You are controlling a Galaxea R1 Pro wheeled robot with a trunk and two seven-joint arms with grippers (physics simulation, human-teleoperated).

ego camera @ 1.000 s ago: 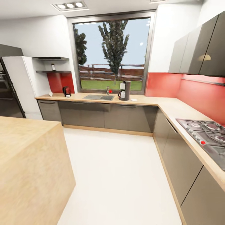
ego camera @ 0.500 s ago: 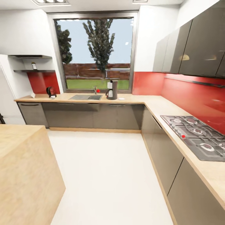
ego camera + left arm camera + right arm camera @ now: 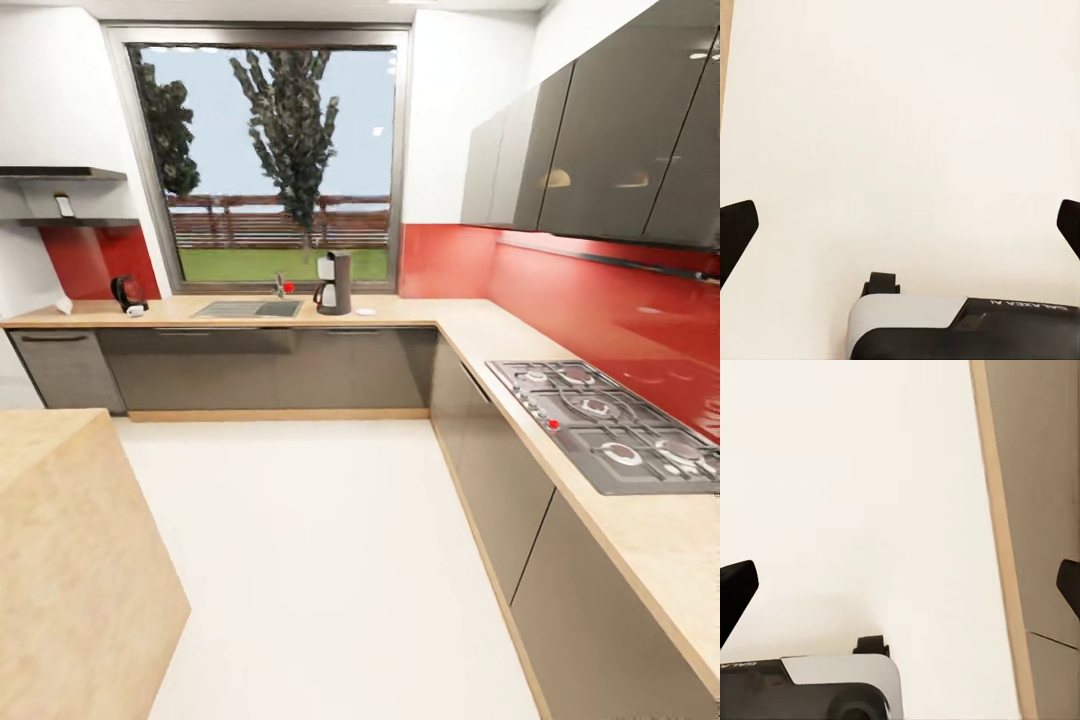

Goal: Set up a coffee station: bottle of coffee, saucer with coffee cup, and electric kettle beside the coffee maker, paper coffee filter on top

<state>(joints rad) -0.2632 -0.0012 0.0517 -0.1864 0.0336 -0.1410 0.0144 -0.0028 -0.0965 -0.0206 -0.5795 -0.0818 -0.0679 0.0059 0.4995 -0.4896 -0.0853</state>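
**Swung right, pincers empty, station still far off**

Turned rightward over the last second, sliding the whole head view left and bringing the hob (image 3: 610,425) fully into frame; no task thing shifted on its own.

Nearest, carried the left pincer (image 3: 900,232) spread wide over bare white floor (image 3: 320,540), grasping nothing. Carried the right pincer (image 3: 900,592) equally released and empty, over floor beside a grey cabinet front. Passed the wooden island (image 3: 60,520) close on the left.

Farther, faced the kitchen countertop (image 3: 420,312) under the window. Found the coffee maker (image 3: 336,283) upright just right of the sink (image 3: 247,309), with the saucer (image 3: 366,311) near its right side. Saw the electric kettle (image 3: 126,292) well apart toward the tabletop's left end, the coffee cup (image 3: 136,310) just beside it, and the paper coffee filter (image 3: 64,304) farther left still. Made out, higher on the kitchen shelf (image 3: 70,222), a small upright item, probably the bottle of coffee (image 3: 64,206), too small to confirm.

Judged all of these ahead and leftward of both pincers, far beyond reach; judged the left arm the nearer for shelf, kettle and cup. Needed more driving first.
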